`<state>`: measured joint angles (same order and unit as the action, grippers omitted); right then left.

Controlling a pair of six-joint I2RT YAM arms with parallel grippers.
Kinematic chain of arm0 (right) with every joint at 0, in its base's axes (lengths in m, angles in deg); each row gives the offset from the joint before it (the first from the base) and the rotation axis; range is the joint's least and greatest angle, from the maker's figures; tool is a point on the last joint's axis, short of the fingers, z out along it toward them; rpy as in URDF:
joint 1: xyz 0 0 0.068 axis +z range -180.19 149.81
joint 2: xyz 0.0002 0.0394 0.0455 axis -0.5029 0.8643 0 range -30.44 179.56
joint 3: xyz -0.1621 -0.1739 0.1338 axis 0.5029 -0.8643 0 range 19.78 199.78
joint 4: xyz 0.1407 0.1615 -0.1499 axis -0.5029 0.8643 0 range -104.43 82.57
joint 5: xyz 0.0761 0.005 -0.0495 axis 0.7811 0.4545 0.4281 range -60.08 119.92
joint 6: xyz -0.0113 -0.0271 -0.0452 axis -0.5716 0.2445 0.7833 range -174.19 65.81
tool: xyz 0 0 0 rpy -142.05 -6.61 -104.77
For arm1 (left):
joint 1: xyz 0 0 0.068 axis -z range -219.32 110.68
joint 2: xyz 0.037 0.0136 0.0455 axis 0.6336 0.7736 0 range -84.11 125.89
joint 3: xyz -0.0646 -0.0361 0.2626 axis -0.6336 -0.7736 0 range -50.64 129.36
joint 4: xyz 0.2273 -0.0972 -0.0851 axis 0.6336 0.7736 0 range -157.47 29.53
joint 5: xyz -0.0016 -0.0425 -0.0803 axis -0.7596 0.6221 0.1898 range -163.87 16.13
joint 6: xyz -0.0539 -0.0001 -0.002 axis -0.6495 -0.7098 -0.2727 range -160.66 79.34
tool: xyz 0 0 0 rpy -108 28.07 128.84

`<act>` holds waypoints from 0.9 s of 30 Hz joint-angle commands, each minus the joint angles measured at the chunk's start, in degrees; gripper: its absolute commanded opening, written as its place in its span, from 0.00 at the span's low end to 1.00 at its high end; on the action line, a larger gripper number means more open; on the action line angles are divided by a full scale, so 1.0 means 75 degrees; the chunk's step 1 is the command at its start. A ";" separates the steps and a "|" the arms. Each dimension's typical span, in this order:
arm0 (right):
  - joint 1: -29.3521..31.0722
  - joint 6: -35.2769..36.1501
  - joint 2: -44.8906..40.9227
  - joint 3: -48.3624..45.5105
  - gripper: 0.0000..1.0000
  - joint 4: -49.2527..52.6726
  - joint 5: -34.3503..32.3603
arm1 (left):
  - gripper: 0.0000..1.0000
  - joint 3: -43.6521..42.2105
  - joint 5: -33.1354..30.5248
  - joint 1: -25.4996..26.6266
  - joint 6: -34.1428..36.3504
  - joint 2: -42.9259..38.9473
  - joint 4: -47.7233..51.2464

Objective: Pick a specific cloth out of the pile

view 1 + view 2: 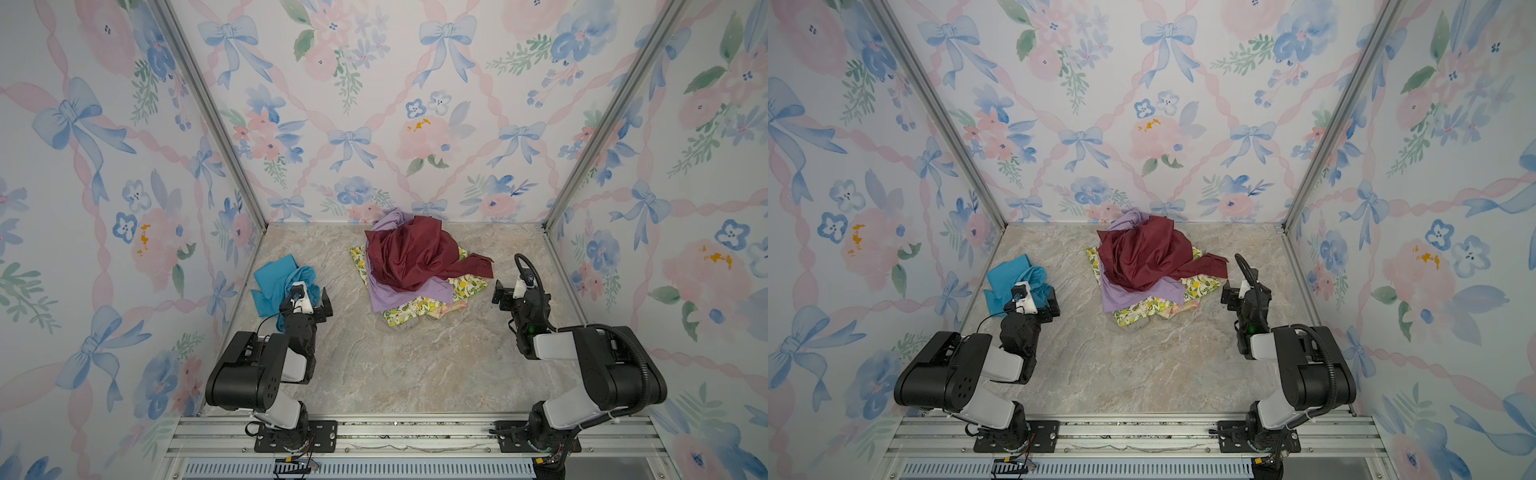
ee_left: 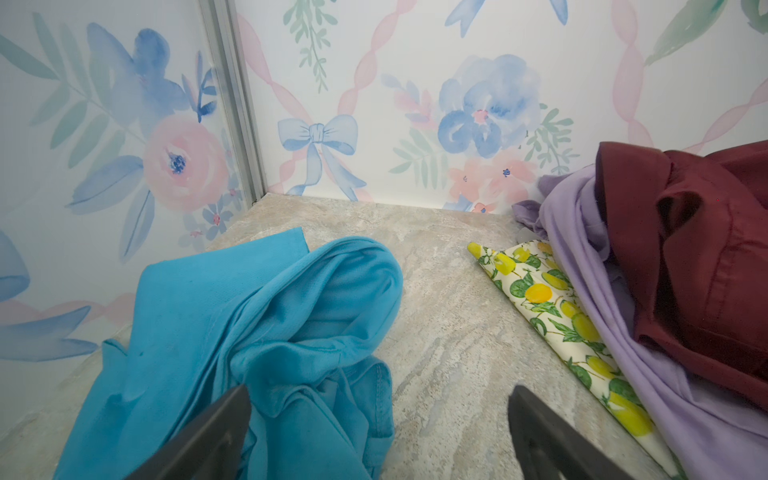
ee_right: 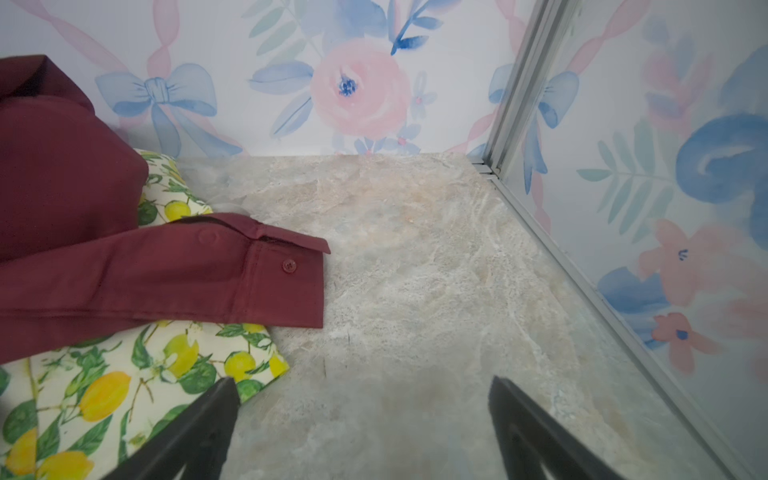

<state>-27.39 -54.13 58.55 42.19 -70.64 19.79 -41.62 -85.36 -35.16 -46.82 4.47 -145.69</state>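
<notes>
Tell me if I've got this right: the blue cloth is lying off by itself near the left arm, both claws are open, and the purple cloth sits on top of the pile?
Not quite. The dark maroon cloth tops the pile; the lavender cloth lies beneath it, as both top views show. The rest holds: the blue cloth lies apart by the left gripper, and the right gripper is open too.

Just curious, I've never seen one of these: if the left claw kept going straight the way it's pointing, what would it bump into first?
Probably the blue cloth: it lies bunched just ahead of the open left gripper, mostly before one finger. Between the jaws is partly bare table, so depth is uncertain.
</notes>
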 commanded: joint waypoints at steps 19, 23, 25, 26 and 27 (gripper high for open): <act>0.0098 -0.0007 -0.0038 0.0007 0.97 0.0577 0.0161 | 0.98 0.0091 -0.0218 0.0171 0.0204 0.0061 -0.0178; -0.0140 -0.0136 -0.0041 0.0035 0.97 0.0642 0.0723 | 0.98 0.0091 -0.0219 0.0171 0.0201 0.0061 -0.0179; -0.0120 -0.0105 -0.0053 0.0023 0.97 0.0616 0.0668 | 0.98 0.0089 -0.0220 0.0171 0.0211 0.0061 -0.0183; -0.0076 -0.0088 -0.0043 0.0012 0.97 0.0595 0.0610 | 0.98 0.0096 -0.0226 0.0171 0.0209 0.0061 -0.0177; -0.0070 -0.0083 -0.0051 0.0008 0.97 0.0602 0.0602 | 0.98 0.0092 -0.0216 0.0171 0.0200 0.0059 -0.0181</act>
